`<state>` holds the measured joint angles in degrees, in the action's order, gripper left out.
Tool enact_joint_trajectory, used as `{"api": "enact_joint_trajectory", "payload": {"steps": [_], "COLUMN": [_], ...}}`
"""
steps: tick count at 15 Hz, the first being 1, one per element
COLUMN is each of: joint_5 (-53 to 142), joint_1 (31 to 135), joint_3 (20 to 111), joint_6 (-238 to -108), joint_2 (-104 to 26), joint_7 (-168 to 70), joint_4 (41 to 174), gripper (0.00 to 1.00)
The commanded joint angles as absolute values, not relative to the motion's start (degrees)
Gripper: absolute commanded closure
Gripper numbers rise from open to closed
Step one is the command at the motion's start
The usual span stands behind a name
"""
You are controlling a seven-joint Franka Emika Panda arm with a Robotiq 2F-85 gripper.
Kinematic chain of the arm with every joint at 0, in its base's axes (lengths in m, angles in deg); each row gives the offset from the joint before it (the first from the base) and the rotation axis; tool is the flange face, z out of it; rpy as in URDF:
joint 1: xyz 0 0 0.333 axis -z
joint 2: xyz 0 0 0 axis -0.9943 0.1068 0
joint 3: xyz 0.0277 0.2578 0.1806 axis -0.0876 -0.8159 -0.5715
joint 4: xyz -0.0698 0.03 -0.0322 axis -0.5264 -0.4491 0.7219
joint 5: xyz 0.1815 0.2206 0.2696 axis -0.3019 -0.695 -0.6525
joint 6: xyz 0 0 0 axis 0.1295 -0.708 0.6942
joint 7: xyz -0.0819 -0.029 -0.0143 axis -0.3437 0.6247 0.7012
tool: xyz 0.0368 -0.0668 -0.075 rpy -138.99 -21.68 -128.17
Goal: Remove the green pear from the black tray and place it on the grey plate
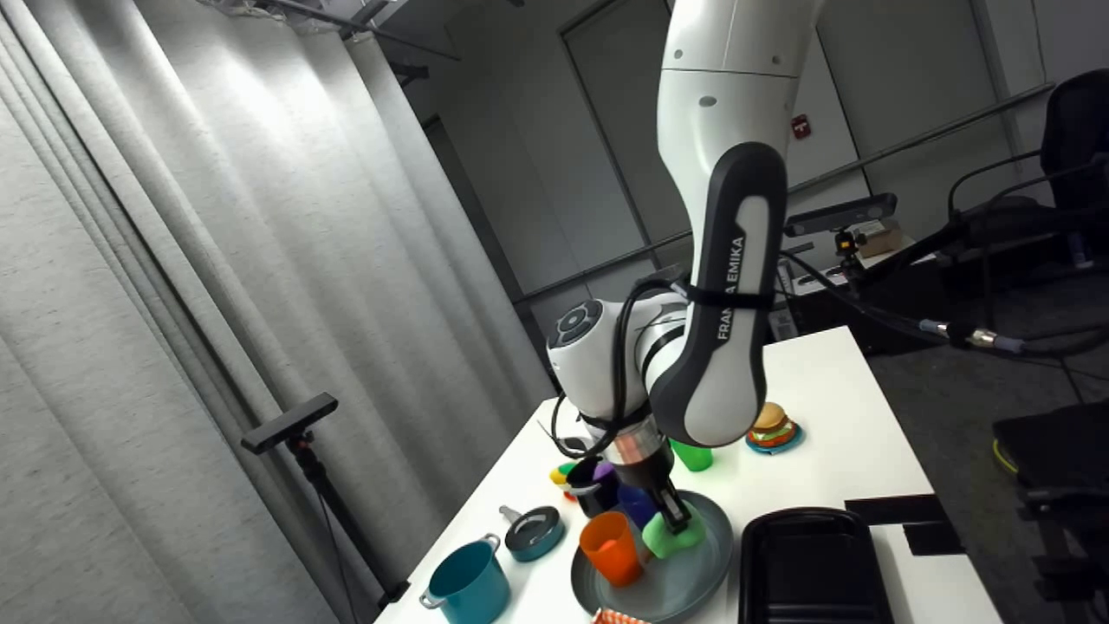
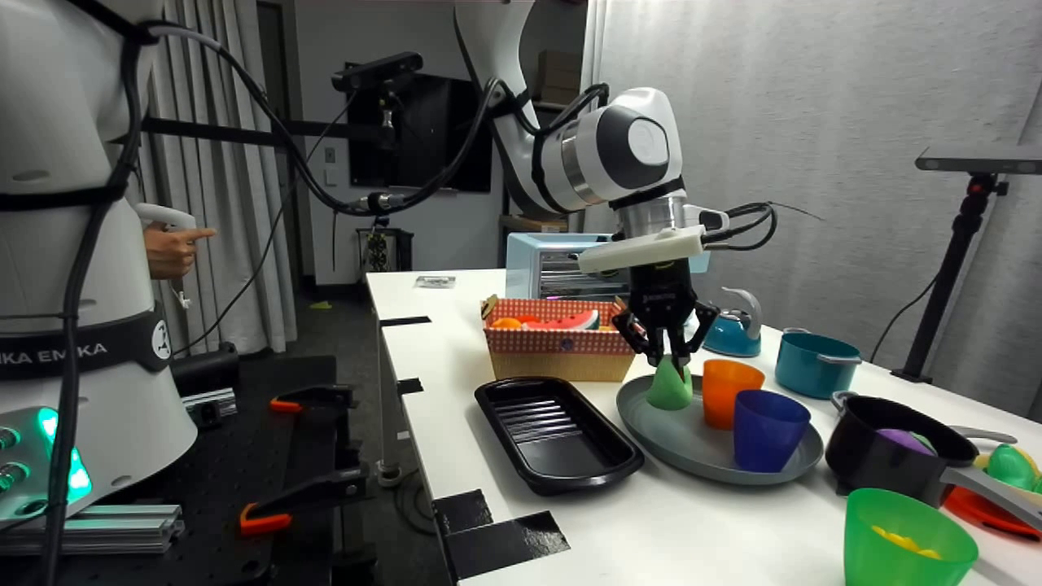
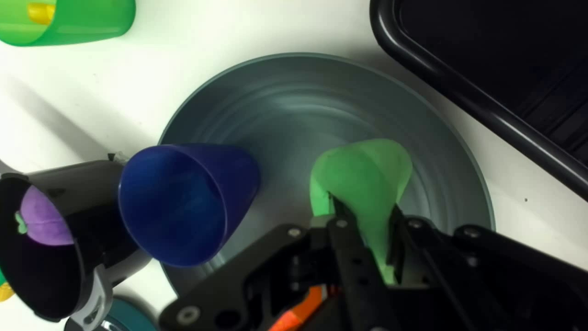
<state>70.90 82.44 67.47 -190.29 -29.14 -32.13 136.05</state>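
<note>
The green pear [image 2: 669, 391] is pinched between the two black fingers of my gripper [image 2: 669, 360]. It is squeezed narrow there, and its wide end points down over the grey plate [image 2: 692, 446]. I cannot tell whether it touches the plate. In the wrist view the pear [image 3: 363, 170] shows between the fingertips [image 3: 367, 209], above the right part of the plate [image 3: 294, 115]. The pear also shows in an exterior view [image 1: 664, 542]. The black tray [image 2: 562, 435] lies beside the plate with nothing in it; its rim shows in the wrist view [image 3: 441, 71].
An orange cup [image 2: 730, 391] and a blue cup [image 2: 769, 431] stand on the plate, close to the pear. A black pot [image 2: 883, 456] and a green cup [image 2: 904, 537] stand nearby. A checkered basket [image 2: 562, 358] of toy food and a teal pot [image 2: 814, 362] stand beyond the plate.
</note>
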Motion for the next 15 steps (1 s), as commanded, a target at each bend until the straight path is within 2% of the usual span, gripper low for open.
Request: {"api": "enact_joint_trajectory", "payload": {"steps": [1,8,15], "joint_5": [71.89,71.79,70.73], "joint_1": [81.29,81.19,81.11], "joint_3": [68.64,68.76,68.73], "joint_6": [-190.05,-190.02,-190.46], "joint_2": [-27.44,-26.88,-26.68], "joint_7": [-34.35,-34.90,-38.20], "joint_4": [133.93,133.33,133.43], "gripper": [0.53,0.02,0.00]}}
